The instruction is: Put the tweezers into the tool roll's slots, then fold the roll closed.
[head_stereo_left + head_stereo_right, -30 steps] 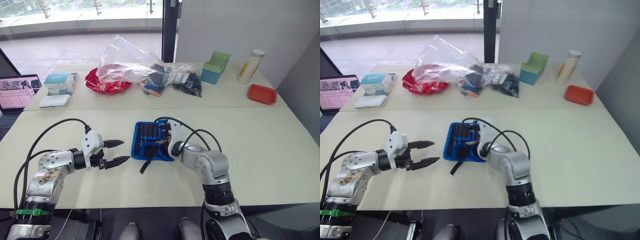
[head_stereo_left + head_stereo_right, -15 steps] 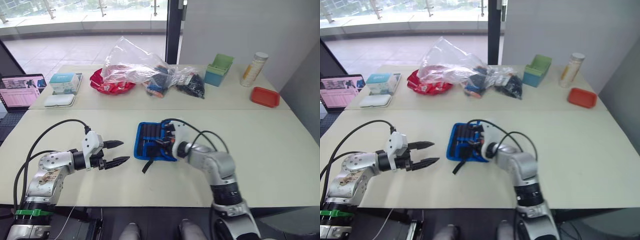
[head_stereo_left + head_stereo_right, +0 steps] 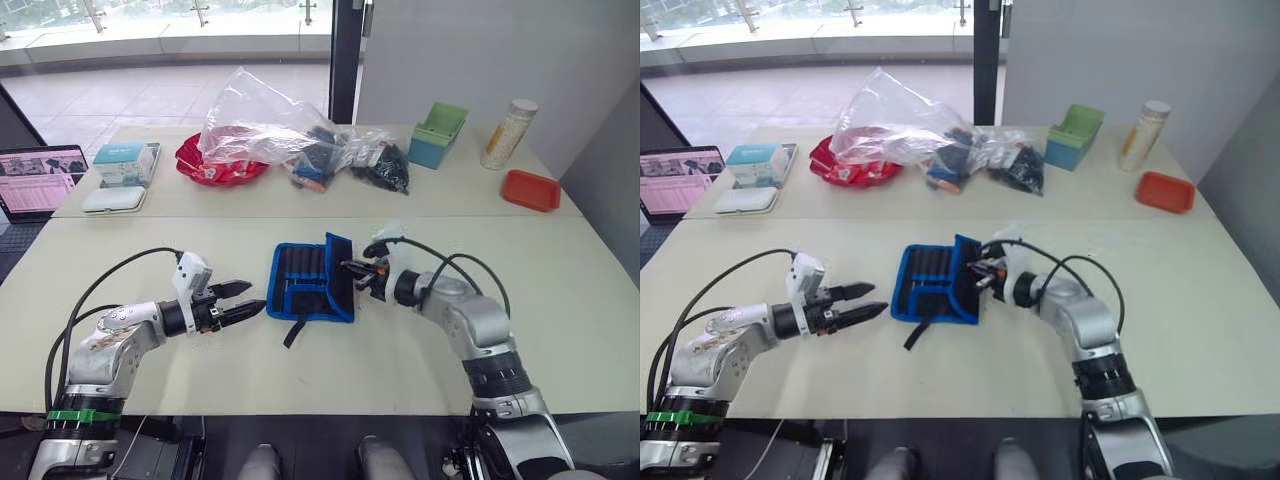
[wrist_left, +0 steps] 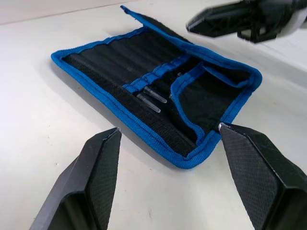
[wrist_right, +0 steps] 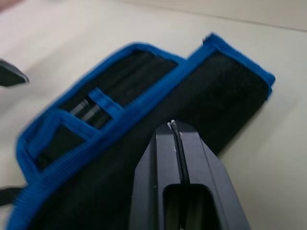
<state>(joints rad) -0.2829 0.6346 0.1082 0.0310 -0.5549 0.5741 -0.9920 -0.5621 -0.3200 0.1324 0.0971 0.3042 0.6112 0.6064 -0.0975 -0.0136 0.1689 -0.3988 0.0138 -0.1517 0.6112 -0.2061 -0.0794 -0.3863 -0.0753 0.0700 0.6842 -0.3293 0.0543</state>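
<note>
The tool roll lies open on the table's middle, black with a blue border. Its right flap stands raised and tilts over the inner face. Ends of two tweezers poke out of the slots by the blue centre stripe. My right gripper is shut, its tips at the flap's outer face, with nothing seen between the fingers. My left gripper is open just left of the roll, apart from it. The thin black strap trails off the roll's near edge.
Along the far side of the table are a clear plastic bag of items, a red bowl, a green bin, a bottle and a red tray. A laptop and a white box sit far left.
My right gripper has pulled back from over the roll to its right side, and the right flap now stands up. My left gripper has moved closer to the roll. The camera shifted slightly.
</note>
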